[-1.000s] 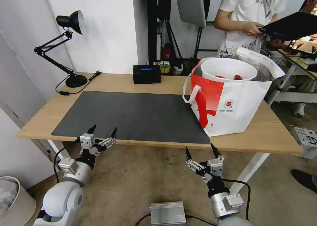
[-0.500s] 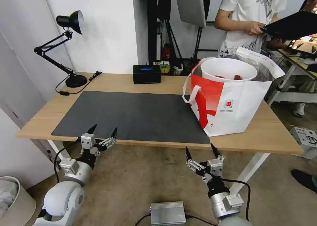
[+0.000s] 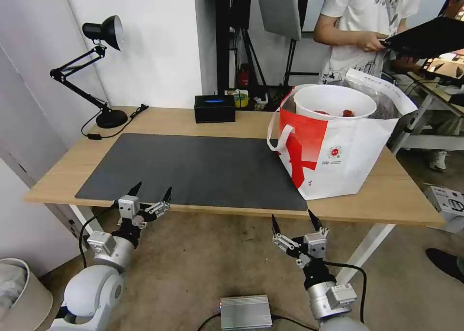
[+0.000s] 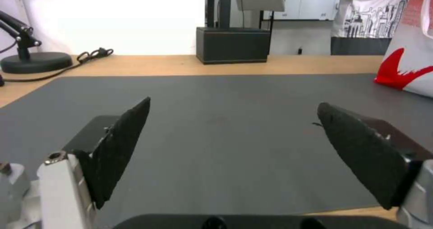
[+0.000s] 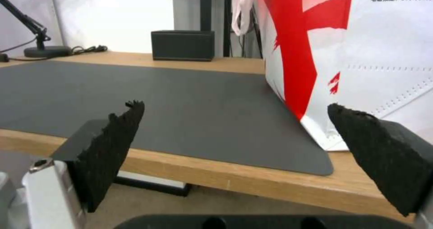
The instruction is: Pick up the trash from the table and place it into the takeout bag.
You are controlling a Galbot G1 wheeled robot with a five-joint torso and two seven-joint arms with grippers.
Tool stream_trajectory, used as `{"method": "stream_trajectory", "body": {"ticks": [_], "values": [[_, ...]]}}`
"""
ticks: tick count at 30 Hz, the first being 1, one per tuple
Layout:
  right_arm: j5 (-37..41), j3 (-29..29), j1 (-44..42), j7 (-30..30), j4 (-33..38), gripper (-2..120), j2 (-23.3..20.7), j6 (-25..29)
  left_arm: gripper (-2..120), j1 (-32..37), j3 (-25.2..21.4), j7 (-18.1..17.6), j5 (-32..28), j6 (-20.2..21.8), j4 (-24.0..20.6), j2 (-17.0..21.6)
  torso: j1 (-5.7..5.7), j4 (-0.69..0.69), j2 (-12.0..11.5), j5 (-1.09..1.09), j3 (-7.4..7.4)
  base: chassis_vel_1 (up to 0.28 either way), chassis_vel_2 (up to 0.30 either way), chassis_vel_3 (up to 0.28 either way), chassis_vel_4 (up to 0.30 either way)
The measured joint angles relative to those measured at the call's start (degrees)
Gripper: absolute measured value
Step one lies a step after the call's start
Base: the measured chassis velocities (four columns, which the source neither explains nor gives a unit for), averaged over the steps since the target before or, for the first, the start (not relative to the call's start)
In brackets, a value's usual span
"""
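Note:
The red-and-white takeout bag (image 3: 338,152) stands upright on the right part of the light-wood table (image 3: 406,200). A white bowl of red scraps (image 3: 334,101), a piece of the trash, sits in its open top. The dark grey mat (image 3: 193,169) lies bare. My left gripper (image 3: 151,192) hangs open just off the table's front edge at the left, its black pads (image 4: 121,144) wide apart. My right gripper (image 3: 294,221) is open just off the front edge, near the bag (image 5: 361,53).
A black desk lamp (image 3: 99,70) stands at the back left with its cord on the wood. A black box (image 3: 215,108) sits at the back middle. A silver box (image 3: 245,311) lies on the floor between my arms. A beige bin (image 3: 19,295) is at the lower left.

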Motion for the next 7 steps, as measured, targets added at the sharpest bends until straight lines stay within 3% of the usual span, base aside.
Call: {"method": "stream_trajectory", "body": {"ticks": [7], "values": [[0.0, 0.0, 0.0, 0.0, 0.0, 100, 0.0, 0.0, 100, 0.0, 0.0, 0.0, 0.0, 0.0, 0.0, 0.0, 0.0, 0.0, 0.0, 0.0, 0.0, 0.0, 0.0, 0.0, 0.0]]}}
